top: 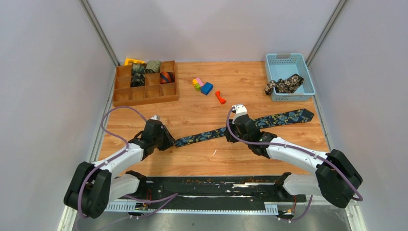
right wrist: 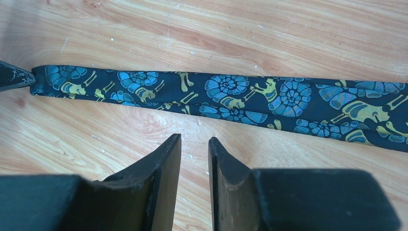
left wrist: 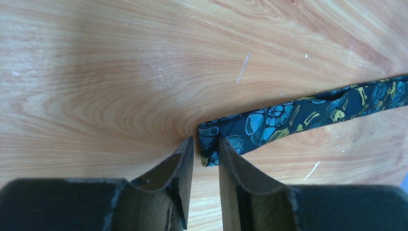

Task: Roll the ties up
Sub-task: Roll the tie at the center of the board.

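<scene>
Left pincer [left wrist: 206, 144]: the jaws are drawn close, and the narrow end of the navy paisley tie [left wrist: 308, 113] is seen between the fingertips. Whether the cloth is truly clamped cannot be told.
Right pincer [right wrist: 195, 142]: released. A slim gap is seen between the jaws, nothing is held in it, and the tips are set just short of the tie's near edge.
Navy paisley tie: laid flat and unrolled across the middle of the bench [top: 202, 161]. It is stretched slantwise from the left pincer, past the right pincer, to its broad pointed end near the right edge.
Left wrist view: the folded tip of the narrow end and a small pucker further along the strip are shown only here.
Right wrist view: one dark fingertip of the other arm is caught at the left border, touching the tie's end.
Top view: a wooden divider tray [top: 146, 101] is shown at far left, with rolled ties [top: 153, 66] in its far compartments and a yellow object [top: 133, 61] behind it. Plastic blocks [top: 202, 85] and an orange piece [top: 220, 97] are seen at the far middle. A blue basket [top: 281, 67] is placed at far right, with a black-tan floral tie [top: 284, 84] lying inside and one end over its left rim.
Bench: pale wood grain, marked by white scratches and flecks. A black rail [top: 216, 185] is fixed along the near edge.
Room: plain grey walls [top: 211, 29] are set on three sides, and purple cables [top: 113, 115] are looped from both arms.
</scene>
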Controlling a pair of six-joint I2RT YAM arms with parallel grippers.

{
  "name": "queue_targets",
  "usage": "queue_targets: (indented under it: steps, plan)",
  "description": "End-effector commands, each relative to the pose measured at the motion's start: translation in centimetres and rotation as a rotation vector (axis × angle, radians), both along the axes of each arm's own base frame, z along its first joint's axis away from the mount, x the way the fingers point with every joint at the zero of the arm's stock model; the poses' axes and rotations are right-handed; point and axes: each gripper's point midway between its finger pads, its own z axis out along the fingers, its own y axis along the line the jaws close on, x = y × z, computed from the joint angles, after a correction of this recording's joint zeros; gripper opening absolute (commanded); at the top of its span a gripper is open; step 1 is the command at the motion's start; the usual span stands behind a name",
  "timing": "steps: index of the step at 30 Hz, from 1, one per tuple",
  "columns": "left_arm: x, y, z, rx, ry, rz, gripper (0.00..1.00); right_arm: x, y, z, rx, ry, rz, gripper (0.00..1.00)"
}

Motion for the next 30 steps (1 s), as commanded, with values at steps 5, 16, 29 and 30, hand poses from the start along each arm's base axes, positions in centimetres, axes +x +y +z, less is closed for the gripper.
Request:
queue_targets:
  steps: [5, 16, 29, 30]
  plan:
    - [0.5, -0.6, 0.1, 0.016, -0.011, -0.082, 0.34, 0.6, 0.2, 0.7, 0.023, -0.038, -0.013, 0.28]
    - [1.0, -0.8, 0.5, 0.058, -0.033, -0.163, 0.06, 0.6, 0.0, 0.7, 0.028, -0.037, -0.018, 0.27]
    - [1.1, 1.6, 4.0, 0.222, -0.106, -0.209, 0.0, -0.6, 7.0, 5.9, 0.216, -0.028, 0.138, 0.26]
    - [1.1, 1.8, 4.2, 0.226, -0.11, -0.207, 0.0, -0.7, 8.0, 6.2, 0.228, -0.026, 0.155, 0.26]
